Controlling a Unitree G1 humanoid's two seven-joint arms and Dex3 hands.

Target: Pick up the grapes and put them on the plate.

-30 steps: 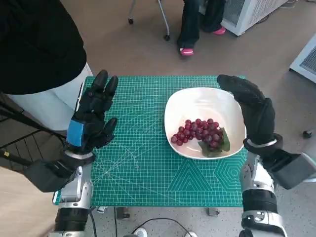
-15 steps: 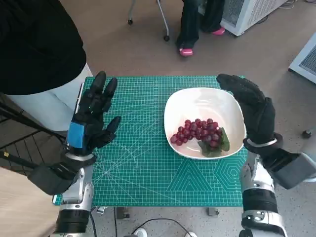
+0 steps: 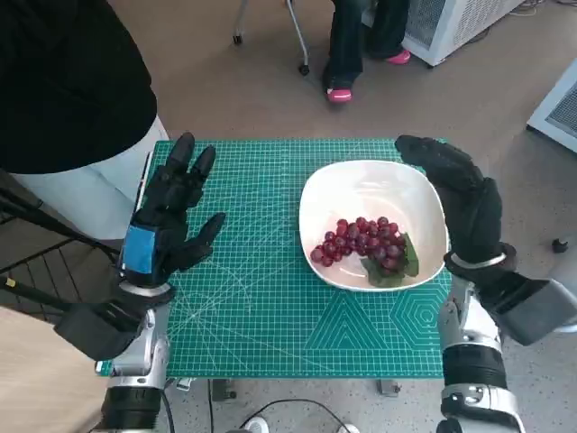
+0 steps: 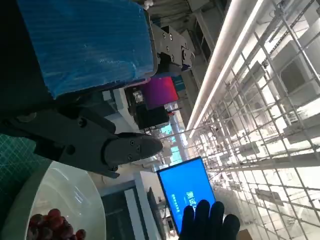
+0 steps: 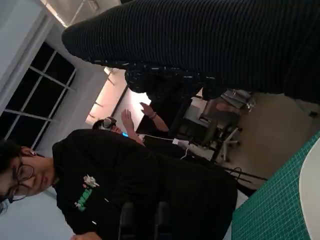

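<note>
A bunch of dark red grapes (image 3: 361,242) with green leaves lies inside the white plate (image 3: 361,185) on the right half of the green cutting mat. Part of the grapes (image 4: 50,227) and the plate (image 4: 75,200) also shows in the left wrist view. My left hand (image 3: 167,221) hovers over the mat's left side with its fingers spread and nothing in it. My right hand (image 3: 460,203) stands upright at the plate's right rim, fingers extended, empty. The right hand (image 4: 207,222) appears far off in the left wrist view.
The green mat (image 3: 261,307) covers the small table. A person in black and white (image 3: 72,99) stands close at the table's left edge and also fills the right wrist view (image 5: 125,185). Another person's legs (image 3: 356,45) and a chair base are on the floor beyond the table.
My left hand has drifted slightly toward me and its thumb has spread out a little. The grapes, plate and right hand stay put.
</note>
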